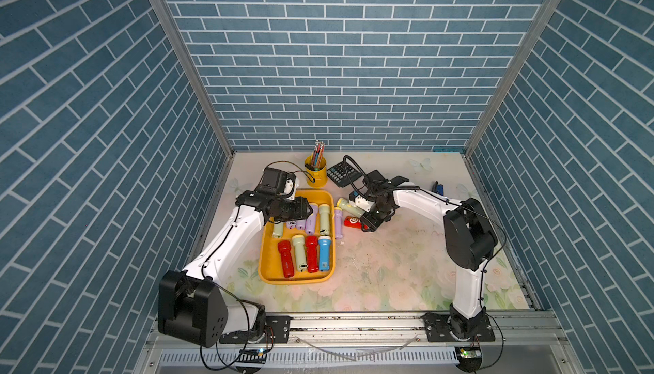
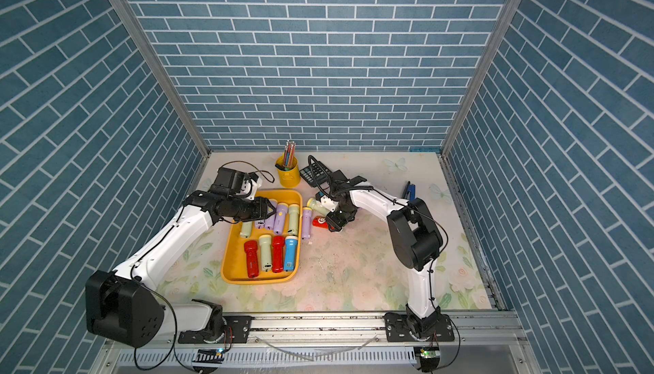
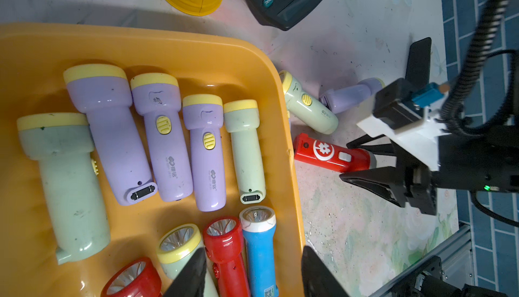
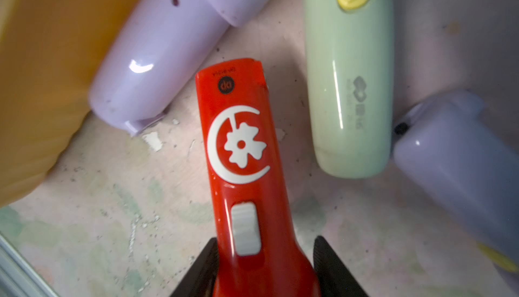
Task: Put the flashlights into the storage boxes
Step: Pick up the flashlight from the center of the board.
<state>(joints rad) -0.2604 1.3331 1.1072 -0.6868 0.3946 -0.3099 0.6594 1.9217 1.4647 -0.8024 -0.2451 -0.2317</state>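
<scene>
Red flashlight (image 4: 241,146), printed with a white crescent and flower, lies on the bench (image 1: 389,266) just right of the orange-yellow tray (image 1: 270,266), its flared head between the fingers of the right claw (image 4: 264,240), which press against both flanks (body resting on the surface). Close by on the bench lie a lilac flashlight (image 1: 338,223) along the tray's right edge, a pale green flashlight (image 1: 348,207) and a second lilac flashlight (image 3: 351,96) under the right arm. Inside the tray nine flashlights (image 3: 165,141) lie in two rows, the blue flashlight (image 1: 323,252) at the near row's right end. Left claw (image 3: 252,250) hangs over the tray, jaws partly apart, gripping nothing. Near the bench's far edge stand a yellow pencil cup (image 1: 316,174) and a calculator (image 1: 341,174).
</scene>
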